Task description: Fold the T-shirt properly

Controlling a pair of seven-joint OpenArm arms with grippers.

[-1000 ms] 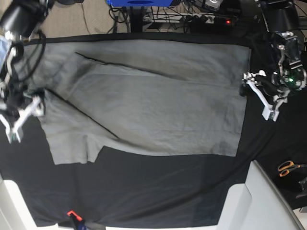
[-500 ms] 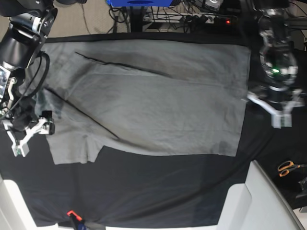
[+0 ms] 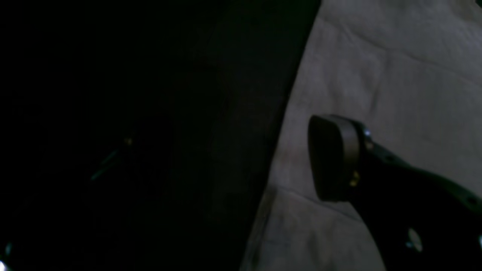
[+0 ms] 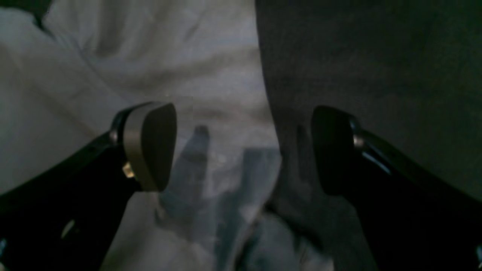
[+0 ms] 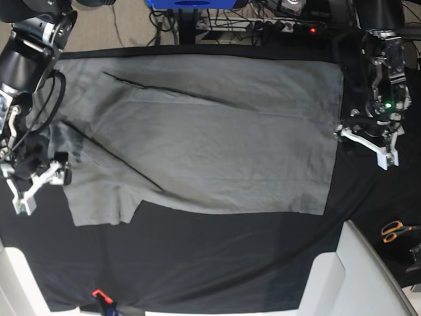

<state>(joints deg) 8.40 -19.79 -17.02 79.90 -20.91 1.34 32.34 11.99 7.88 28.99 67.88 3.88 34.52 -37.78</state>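
Note:
The grey T-shirt (image 5: 210, 138) lies spread flat on the black table cloth (image 5: 217, 257), with diagonal folds across its left part. My left gripper (image 5: 366, 143) hangs open at the shirt's right edge. In the left wrist view only one dark finger (image 3: 333, 158) shows, low over the T-shirt (image 3: 395, 75), and the other is lost in the dark. My right gripper (image 5: 41, 186) is open at the shirt's left edge. In the right wrist view it (image 4: 241, 150) straddles the edge of the T-shirt (image 4: 113, 75), nothing pinched between its pads.
Orange-handled scissors (image 5: 395, 230) lie on the cloth at the right. White panels (image 5: 368, 276) rise at the bottom right and bottom left. A small orange-tipped tool (image 5: 100, 297) sits at the front edge. Cables and a power strip (image 5: 283, 26) run behind the table.
My right gripper came down and inward to the shirt's left edge. My left gripper swung around and settled at the shirt's right edge. Both stayed open; the shirt has not moved.

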